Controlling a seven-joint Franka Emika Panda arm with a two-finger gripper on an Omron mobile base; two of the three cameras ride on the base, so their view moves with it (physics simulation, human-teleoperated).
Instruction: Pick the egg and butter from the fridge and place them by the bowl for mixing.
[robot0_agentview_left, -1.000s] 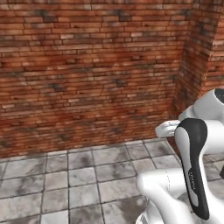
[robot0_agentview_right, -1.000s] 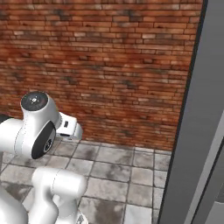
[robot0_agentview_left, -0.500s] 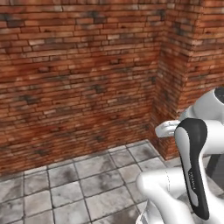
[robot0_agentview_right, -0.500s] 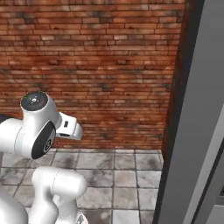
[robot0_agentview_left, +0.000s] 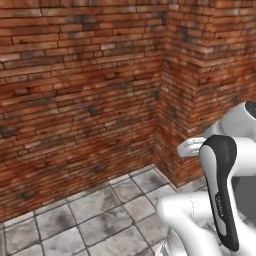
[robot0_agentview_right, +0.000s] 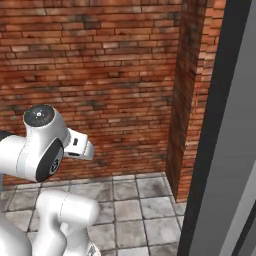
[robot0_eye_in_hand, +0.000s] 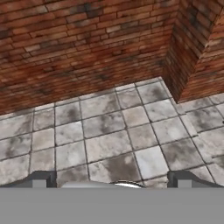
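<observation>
Having swung rightward with the base since a second ago, now facing a brick wall and its protruding corner over a grey tiled floor. Showing the fridge as a dark grey panel at right. End effector fingertips standing wide apart, gripping nothing.

A floor of grey, mottled stone tiles with dark grout lines runs up to a red brick wall at twelve o'clock. At about two o'clock the brick turns a corner that juts onto the tiles.
</observation>
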